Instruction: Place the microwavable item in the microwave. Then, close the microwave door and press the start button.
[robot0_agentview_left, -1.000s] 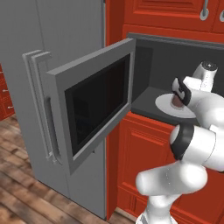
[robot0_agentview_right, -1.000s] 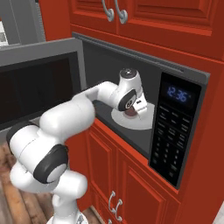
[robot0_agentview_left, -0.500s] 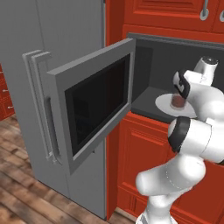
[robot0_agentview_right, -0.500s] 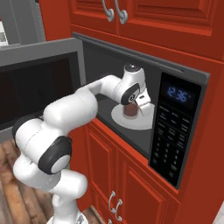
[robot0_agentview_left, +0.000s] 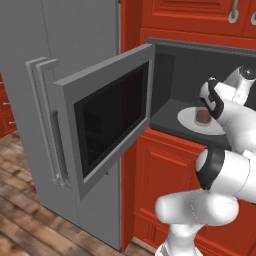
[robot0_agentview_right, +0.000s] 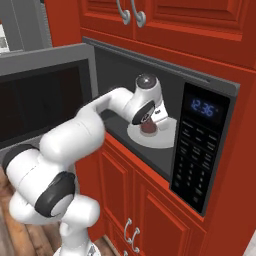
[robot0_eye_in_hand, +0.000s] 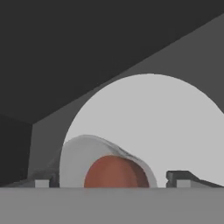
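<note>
The small squat reddish-brown cup (robot0_eye_in_hand: 114, 171) is seen standing on the round white plate (robot0_agentview_left: 187, 120) inside the wide grey box microwave (robot0_agentview_right: 165, 150), so the placing step is judged done. In the hand view the two dark fingertips of the white arm's gripper (robot0_eye_in_hand: 114, 178) are spread wide, one on each side of the cup and apart from it; nothing is held. Whether the cup sits fully upright cannot be told for certain, since only its top is shown there.

The main risk is judged to lie in the withdrawal. The fingers flank the cup closely, and if the hand is pulled back with any sideways drift, the cup may be clipped and tipped or dragged off the plate towards the near edge of the cavity.

The grey-framed microwave door with its dark glass window (robot0_agentview_left: 107, 117) stands swung out to the left. If it is pushed before the arm is clear of the opening, it may be blocked by the arm. A glancing push could also leave it unlatched, and the start button on the dark control panel (robot0_agentview_right: 197, 160) at the right would then be pressed to no effect.
</note>
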